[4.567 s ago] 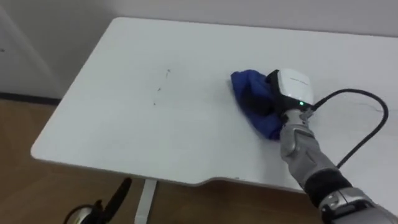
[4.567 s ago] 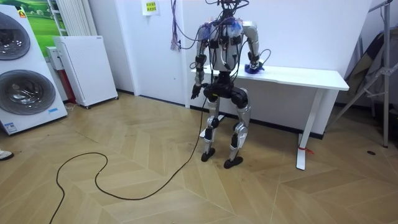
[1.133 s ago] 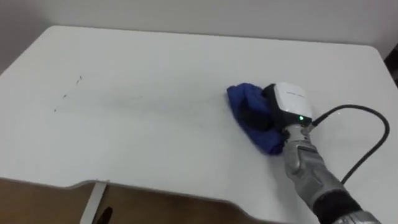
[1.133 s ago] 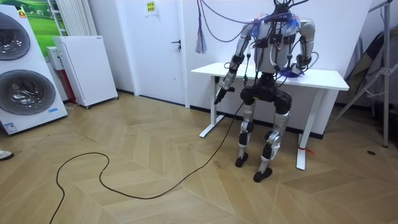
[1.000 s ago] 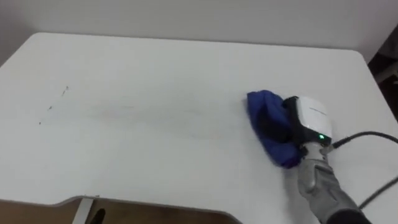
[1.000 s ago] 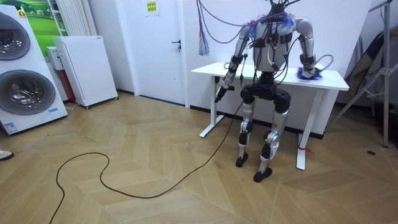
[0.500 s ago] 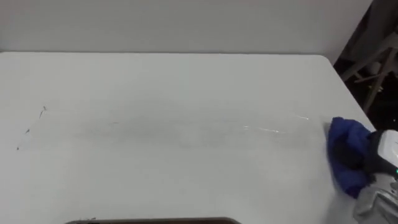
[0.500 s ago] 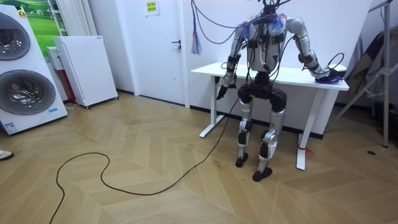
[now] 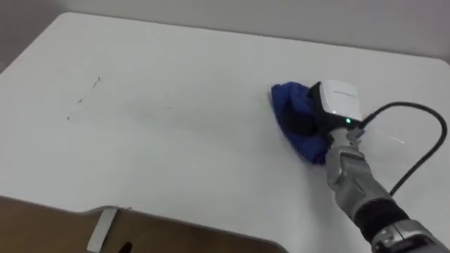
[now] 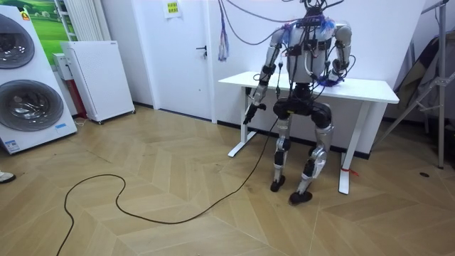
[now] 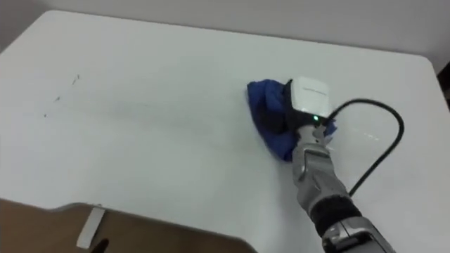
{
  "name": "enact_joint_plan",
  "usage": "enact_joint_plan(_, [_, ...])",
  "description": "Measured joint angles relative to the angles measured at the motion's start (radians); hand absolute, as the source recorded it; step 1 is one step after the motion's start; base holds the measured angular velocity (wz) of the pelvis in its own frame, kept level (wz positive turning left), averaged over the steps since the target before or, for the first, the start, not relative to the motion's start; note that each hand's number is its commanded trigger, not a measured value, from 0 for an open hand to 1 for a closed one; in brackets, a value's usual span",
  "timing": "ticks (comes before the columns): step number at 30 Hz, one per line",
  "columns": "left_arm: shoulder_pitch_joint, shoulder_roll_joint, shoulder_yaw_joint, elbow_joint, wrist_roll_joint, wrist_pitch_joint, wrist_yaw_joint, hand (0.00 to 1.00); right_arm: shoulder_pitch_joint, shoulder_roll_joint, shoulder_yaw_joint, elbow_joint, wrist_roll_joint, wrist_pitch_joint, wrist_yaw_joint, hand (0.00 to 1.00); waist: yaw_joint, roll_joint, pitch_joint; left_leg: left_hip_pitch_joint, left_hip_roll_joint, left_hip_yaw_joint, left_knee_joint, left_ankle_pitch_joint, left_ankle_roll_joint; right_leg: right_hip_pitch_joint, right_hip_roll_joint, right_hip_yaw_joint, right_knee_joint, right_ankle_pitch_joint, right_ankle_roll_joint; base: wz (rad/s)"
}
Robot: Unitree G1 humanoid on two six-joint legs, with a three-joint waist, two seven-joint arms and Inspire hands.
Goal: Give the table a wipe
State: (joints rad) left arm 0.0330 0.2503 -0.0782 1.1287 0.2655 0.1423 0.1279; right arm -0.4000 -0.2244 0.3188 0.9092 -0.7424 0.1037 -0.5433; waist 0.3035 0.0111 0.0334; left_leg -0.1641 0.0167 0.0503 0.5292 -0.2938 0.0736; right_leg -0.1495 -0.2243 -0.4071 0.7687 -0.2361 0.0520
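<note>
One arm does the work right now: down at the near edge, the robot's right forearm comes in from the lower right over the white table (image 9: pixel 176 161), and below that edge a strip of wooden floor (image 9: pixel 42 225) and the table's pale leg (image 9: pixel 100 228) peek through. Follow the arm up and the right hand (image 9: pixel 336 102) sits palm-down on top of the blue cloth (image 9: pixel 287 105), which is bunched into a lump on the tabletop, right of centre and closer to the far edge than the near one. Whether that hand is gripping the cloth or just pressing on it, I cannot tell. Over on the left part of the table, well apart from the cloth, a few small dark specks (image 9: pixel 83 98) mark the surface. Beyond the far edge, a plain grey wall (image 9: pixel 281 14). From the room view, the robot stands on both feet at the table's long side, facing it, with its left hand (image 10: pixel 248 114) hanging low beside its hip, off the table; how it is held, I cannot tell.
</note>
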Motion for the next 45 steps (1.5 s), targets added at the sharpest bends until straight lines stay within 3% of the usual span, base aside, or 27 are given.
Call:
enact_joint_plan(2, [-0.01, 0.009, 0.002, 0.0, 0.0, -0.015, 0.019, 0.0, 0.045, -0.001, -0.03, 0.016, 0.014, -0.019, -0.05, 1.0, -0.009, 0.004, -0.005, 0.0, 0.02, 0.005, 0.03, -0.027, -0.003, -0.021, -0.073, 0.021, 0.077, -0.008, 0.005, 0.0])
enact_joint_plan(3, [-0.016, 0.012, 0.016, -0.002, 0.0, -0.023, 0.03, 0.0, 0.076, -0.001, -0.05, 0.02, 0.025, -0.021, -0.086, 1.0, -0.013, 0.013, -0.013, -0.002, 0.047, 0.004, 0.046, -0.04, -0.012, -0.032, -0.094, 0.059, 0.072, -0.007, 0.008, 0.0])
enact_joint_plan(4, [-0.02, 0.017, 0.024, -0.002, 0.003, -0.026, 0.034, 0.0, 0.087, -0.001, -0.058, 0.024, 0.026, -0.025, -0.1, 1.0, -0.02, 0.013, -0.0135, -0.002, 0.057, 0.001, 0.049, -0.044, -0.019, -0.034, -0.102, 0.082, 0.048, -0.005, 0.012, 0.0])
enact_joint_plan(6, [-0.036, 0.054, 0.037, -0.001, 0.004, -0.032, 0.051, 0.0, 0.14, -0.009, -0.088, 0.033, 0.056, -0.03, -0.153, 1.0, -0.044, -0.011, -0.0279, -0.006, 0.078, -0.024, 0.051, -0.042, -0.036, -0.009, -0.121, 0.133, -0.158, 0.016, 0.039, 0.09])
enact_joint_plan(7, [-0.037, 0.063, 0.037, -0.002, 0.004, -0.034, 0.061, 0.0, 0.154, -0.011, -0.099, 0.034, 0.057, -0.033, -0.162, 1.0, -0.054, -0.017, -0.0317, -0.01, 0.081, -0.036, 0.052, -0.042, -0.042, 0.005, -0.121, 0.132, -0.221, 0.026, 0.042, 0.32])
enact_joint_plan(9, [-0.041, 0.082, 0.035, -0.012, 0.012, -0.034, 0.087, 0.0, 0.212, -0.019, -0.15, 0.038, 0.065, -0.055, -0.18, 1.0, -0.091, -0.036, -0.0434, -0.016, 0.101, -0.074, 0.052, -0.041, -0.071, 0.069, -0.109, 0.125, -0.424, 0.103, 0.045, 0.44])
enact_joint_plan(10, [-0.041, 0.082, 0.036, -0.013, 0.013, -0.032, 0.089, 0.0, 0.224, -0.022, -0.157, 0.039, 0.07, -0.062, -0.183, 1.0, -0.097, -0.038, -0.0446, -0.013, 0.109, -0.079, 0.053, -0.044, -0.078, 0.083, -0.102, 0.12, -0.452, 0.125, 0.044, 0.23])
enact_joint_plan(11, [-0.037, 0.078, 0.037, -0.014, 0.016, -0.03, 0.093, 0.0, 0.237, -0.022, -0.166, 0.039, 0.074, -0.07, -0.186, 1.0, -0.102, -0.04, -0.0443, 0.002, 0.129, -0.083, 0.053, -0.052, -0.099, 0.109, -0.092, 0.081, -0.48, 0.163, 0.045, 0.0])
enact_joint_plan(13, [-0.03, 0.073, 0.04, -0.016, 0.019, -0.03, 0.097, 0.0, 0.238, -0.017, -0.165, 0.038, 0.072, -0.087, -0.184, 1.0, -0.099, -0.042, -0.0436, 0.02, 0.165, -0.081, 0.052, -0.061, -0.142, 0.121, -0.063, 0.042, -0.468, 0.184, 0.051, -0.19])
enact_joint_plan(14, [-0.031, 0.074, 0.034, -0.019, 0.019, -0.03, 0.099, 0.0, 0.226, -0.011, -0.161, 0.025, 0.07, -0.099, -0.184, 1.0, -0.098, -0.052, -0.0413, 0.02, 0.187, -0.081, 0.049, -0.061, -0.175, 0.112, -0.047, 0.014, -0.437, 0.174, 0.069, -0.31])
enact_joint_plan(15, [-0.032, 0.059, 0.032, -0.018, 0.019, -0.03, 0.1, 0.0, 0.203, -0.013, -0.149, 0.024, 0.064, -0.107, -0.182, 1.0, -0.097, -0.037, -0.0397, 0.028, 0.222, -0.076, 0.029, -0.049, -0.211, 0.093, -0.012, -0.005, -0.394, 0.145, 0.066, -0.29])
enact_joint_plan(18, [-0.04, 0.021, 0.032, -0.01, 0.019, -0.044, 0.096, 0.0, 0.153, -0.014, -0.144, 0.019, 0.039, -0.108, -0.148, 1.0, -0.097, -0.027, -0.0336, 0.055, 0.288, -0.079, -0.071, 0.016, -0.282, 0.03, 0.038, -0.012, -0.295, 0.045, 0.003, -0.09])
enact_joint_plan(19, [-0.039, 0.013, 0.032, -0.009, 0.02, -0.045, 0.095, 0.0, 0.144, -0.015, -0.145, 0.017, 0.028, -0.108, -0.142, 1.0, -0.102, -0.028, -0.031, 0.055, 0.295, -0.077, -0.077, 0.027, -0.281, 0.021, 0.043, -0.012, -0.276, 0.023, -0.004, 0.14])
enact_joint_plan(21, [-0.039, -0.011, 0.024, 0.0, 0.02, -0.046, 0.083, 0.0, 0.12, -0.016, -0.145, 0.007, -0.024, -0.108, -0.111, 1.0, -0.114, -0.03, -0.0263, 0.043, 0.312, -0.049, -0.071, 0.078, -0.236, 0.008, 0.042, -0.042, -0.223, -0.04, -0.023, 0.36])
enact_joint_plan(22, [-0.038, -0.015, 0.02, 0.001, 0.02, -0.045, 0.08, 0.0, 0.115, -0.016, -0.145, 0.007, -0.034, -0.108, -0.104, 1.0, -0.117, -0.03, -0.0248, 0.035, 0.312, -0.031, -0.059, 0.093, -0.231, 0.008, 0.043, -0.048, -0.223, -0.048, -0.025, 0.35])
enact_joint_plan(24, [-0.033, -0.028, 0.016, -0.001, 0.024, -0.033, 0.072, 0.0, 0.103, -0.016, -0.145, -0.018, -0.049, -0.095, -0.071, 1.0, -0.123, -0.021, -0.0168, -0.003, 0.291, 0.032, 0.006, 0.103, -0.221, 0.021, 0.065, -0.045, -0.233, -0.064, -0.048, 0.37])
enact_joint_plan(25, [-0.032, -0.028, 0.016, -0.001, 0.028, -0.03, 0.07, 0.0, 0.103, -0.016, -0.144, -0.032, -0.051, -0.085, -0.059, 1.0, -0.124, -0.02, -0.0134, -0.01, 0.278, 0.04, 0.016, 0.1, -0.215, 0.021, 0.075, -0.027, -0.235, -0.069, -0.056, 0.41])
enact_joint_plan(26, [-0.027, -0.028, 0.016, -0.004, 0.032, -0.021, 0.059, 0.0, 0.101, -0.017, -0.144, -0.053, -0.054, -0.067, -0.036, 1.0, -0.124, -0.017, -0.0092, -0.03, 0.242, 0.047, 0.045, 0.085, -0.19, 0.024, 0.089, 0.02, -0.236, -0.075, -0.067, 0.31])
enact_joint_plan(27, [-0.017, -0.031, 0.013, -0.006, 0.034, -0.016, 0.049, 0.0, 0.095, -0.015, -0.145, -0.063, -0.054, -0.054, -0.016, 1.0, -0.114, -0.012, -0.0046, -0.039, 0.176, 0.043, 0.064, 0.061, -0.151, 0.025, 0.104, 0.08, -0.241, -0.075, -0.075, 0.2])
enact_joint_plan(28, [-0.009, -0.034, 0.012, -0.006, 0.035, -0.015, 0.042, 0.0, 0.092, -0.018, -0.145, -0.067, -0.054, -0.045, -0.008, 1.0, -0.105, -0.008, -0.0041, -0.04, 0.135, 0.04, 0.057, 0.052, -0.137, 0.026, 0.108, 0.108, -0.244, -0.073, -0.078, -0.15])
enact_joint_plan(29, [0.015, -0.039, 0.006, -0.008, 0.034, -0.013, 0.028, 0.0, 0.08, -0.015, -0.143, -0.078, -0.054, -0.033, 0.017, 1.0, -0.079, 0.004, -0.0085, -0.04, 0.057, 0.041, 0.026, 0.043, -0.118, 0.026, 0.125, 0.165, -0.256, -0.067, -0.077, -0.65])
enact_joint_plan(30, [0.039, -0.038, 0.001, -0.011, 0.028, -0.009, 0.012, 0.0, 0.063, -0.018, -0.141, -0.094, -0.054, -0.02, 0.046, 1.0, -0.041, 0.027, -0.0067, -0.036, 0.013, 0.051, -0.022, 0.06, -0.043, 0.021, 0.148, 0.214, -0.27, -0.056, -0.076, -0.95])
enact_joint_plan(32, [0.061, -0.03, 0.014, -0.01, 0.021, 0.009, 0.005, 0.0, 0.047, -0.012, -0.113, -0.12, -0.056, -0.012, 0.075, 1.0, 0.005, 0.036, -0.0106, -0.014, 0.011, 0.057, -0.049, 0.062, -0.033, 0.006, 0.159, 0.237, -0.286, -0.037, -0.076, -0.9])
enact_joint_plan(35, [0.063, -0.028, 0.029, -0.038, 0.021, 0.022, -0.014, 0.0, 0.047, -0.01, -0.064, -0.183, -0.099, -0.014, 0.105, 1.0, -0.01, 0.033, -0.0136, -0.015, 0.005, 0.055, -0.074, 0.065, -0.029, 0.006, 0.154, 0.204, -0.31, -0.016, -0.08, -0.08])
enact_joint_plan(39, [0.056, -0.025, 0.034, -0.109, 0.006, 0.024, -0.023, 0.0, 0.047, -0.012, -0.034, -0.186, -0.101, -0.017, 0.13, 1.0, -0.035, 0.013, -0.0274, 0.003, -0.015, 0.028, -0.107, 0.068, -0.031, 0.038, 0.152, 0.183, -0.345, -0.019, -0.076, 0.19])
enact_joint_plan(42, [0.035, -0.025, 0.035, -0.128, 0.001, 0.019, -0.023, 0.0, 0.062, -0.013, -0.026, -0.179, -0.099, -0.035, 0.126, 1.0, -0.056, -0.005, -0.031, 0.029, -0.015, 0.023, -0.124, 0.069, -0.033, 0.076, 0.153, 0.165, -0.384, -0.016, -0.075, 0.12])
enact_joint_plan(45, [0.018, -0.025, 0.033, -0.128, 0.0, 0.012, -0.023, 0.0, 0.084, -0.013, -0.026, -0.18, -0.103, -0.051, 0.108, 1.0, -0.068, -0.014, -0.0272, 0.046, -0.015, 0.011, -0.136, 0.068, -0.033, 0.109, 0.156, 0.149, -0.415, -0.014, -0.071, 0.16])
